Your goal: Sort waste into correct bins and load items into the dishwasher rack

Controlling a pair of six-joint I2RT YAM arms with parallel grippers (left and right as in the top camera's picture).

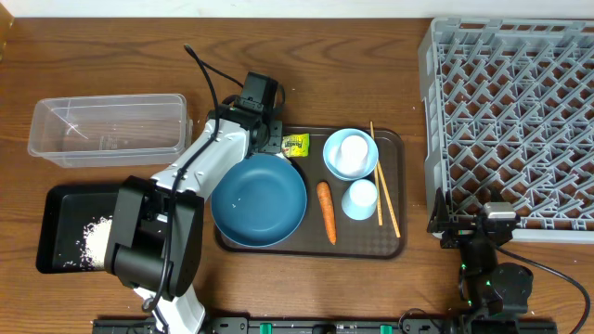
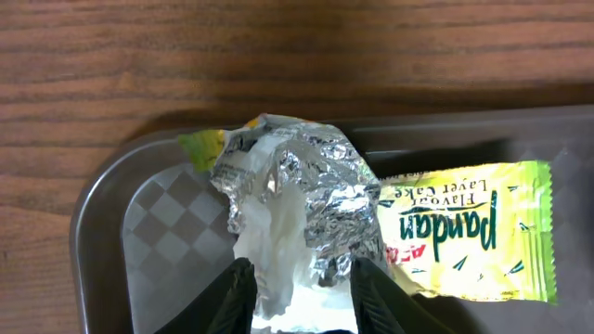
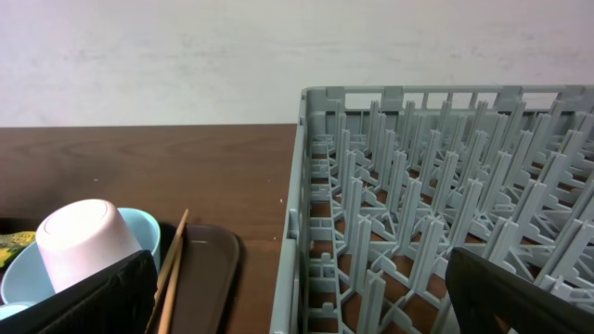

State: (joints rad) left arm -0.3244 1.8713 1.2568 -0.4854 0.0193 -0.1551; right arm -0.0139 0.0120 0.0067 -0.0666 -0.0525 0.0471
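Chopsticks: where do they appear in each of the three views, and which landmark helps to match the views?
Overhead: the chopsticks lie along the right side of the brown tray.
Left wrist: not in it.
Right wrist: lower left, on the tray.
Shared landmark: the tray, whose corner also shows in the left wrist view.

The wooden desk (image 1: 325, 56) carries a clear tub (image 1: 107, 130), a black tray (image 1: 60, 209), a brown tray (image 1: 394, 153) and a grey rack (image 1: 432, 139).

two bowls (image 1: 260, 199) (image 1: 331, 160), two cups (image 1: 354, 148) (image 1: 360, 199), one carrot (image 1: 326, 211)
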